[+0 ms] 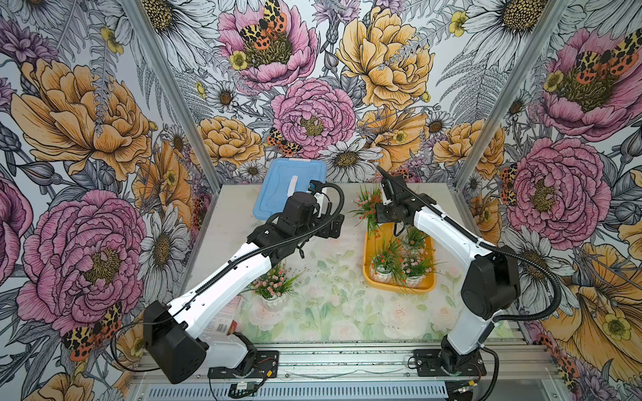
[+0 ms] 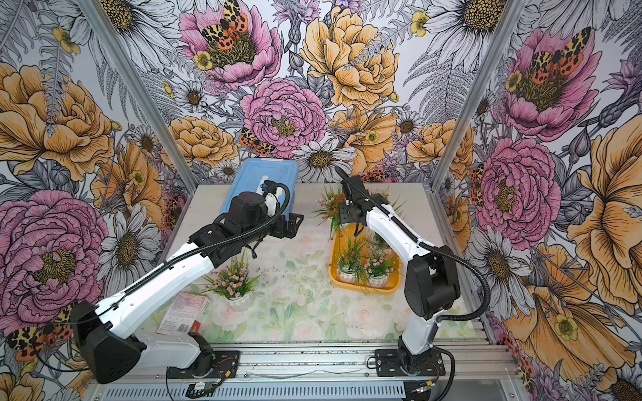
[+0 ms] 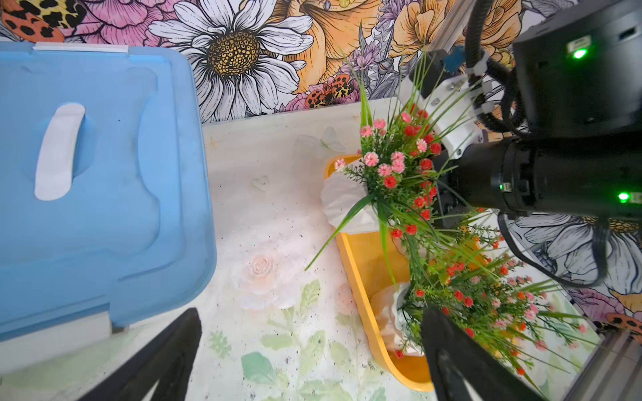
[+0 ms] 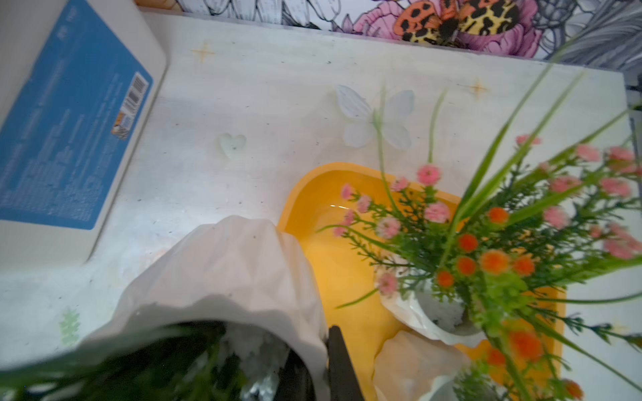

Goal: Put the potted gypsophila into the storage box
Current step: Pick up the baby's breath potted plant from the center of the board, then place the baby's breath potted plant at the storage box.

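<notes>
- The right claw was clenched on the rim of a potted gypsophila; one black finger lay against the outside of the white faceted pot.
- That potted gypsophila hung tilted, its pink and red blooms leaning to one side of the pot. It was over the far end of the storage box, at the corner nearer the middle of the tabletop.
- In the right wrist view the pot's base overlapped the yellow rim; whether it touched the rim could not be told.
- Three other potted plants stood inside the storage box. Two white pots sat side by side at its near end, and a third plant stood behind them.
- The left claw was released, its fingers spread wide and grasping nothing. It hovered over bare tabletop between the box with the blue lid and the storage box.
- One more pot of pink flowers stood on the tabletop beside the left arm's white forearm, well apart from the storage box.
- A printed packet lay flat near the left arm's base.
</notes>
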You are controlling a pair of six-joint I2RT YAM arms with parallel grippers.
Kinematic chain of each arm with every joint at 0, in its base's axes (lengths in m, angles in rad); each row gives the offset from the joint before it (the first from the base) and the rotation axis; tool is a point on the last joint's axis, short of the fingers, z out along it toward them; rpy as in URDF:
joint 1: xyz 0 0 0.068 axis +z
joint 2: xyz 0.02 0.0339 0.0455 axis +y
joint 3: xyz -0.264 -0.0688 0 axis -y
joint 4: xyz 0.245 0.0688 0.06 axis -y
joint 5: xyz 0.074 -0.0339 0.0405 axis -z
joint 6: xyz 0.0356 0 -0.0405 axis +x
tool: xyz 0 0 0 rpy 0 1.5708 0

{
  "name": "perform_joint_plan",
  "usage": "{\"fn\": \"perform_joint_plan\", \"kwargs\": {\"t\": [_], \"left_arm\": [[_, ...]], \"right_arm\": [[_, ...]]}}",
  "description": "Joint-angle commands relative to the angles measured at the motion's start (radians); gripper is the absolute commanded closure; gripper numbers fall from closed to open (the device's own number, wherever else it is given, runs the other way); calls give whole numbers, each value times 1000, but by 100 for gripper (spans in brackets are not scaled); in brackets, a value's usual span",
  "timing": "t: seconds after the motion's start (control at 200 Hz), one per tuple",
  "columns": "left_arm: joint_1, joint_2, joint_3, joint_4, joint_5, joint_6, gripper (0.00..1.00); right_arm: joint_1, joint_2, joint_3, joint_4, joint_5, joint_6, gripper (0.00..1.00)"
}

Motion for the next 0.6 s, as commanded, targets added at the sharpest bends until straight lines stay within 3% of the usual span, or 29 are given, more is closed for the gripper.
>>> {"fn": "perform_joint_plan", "kwargs": {"t": [0.0,0.275,0.595], "left_arm": [[10,48,65,59,31,52,1],[27,160,162,58,118,99,1],[40,160,151,58,112,93,1]], "right_arm": [[-18,-48,-49,27,-22,-8,100],[-28,-71,-161,30,-17,31,100],[-38,-97,-185,28,-4,24,100]]}}
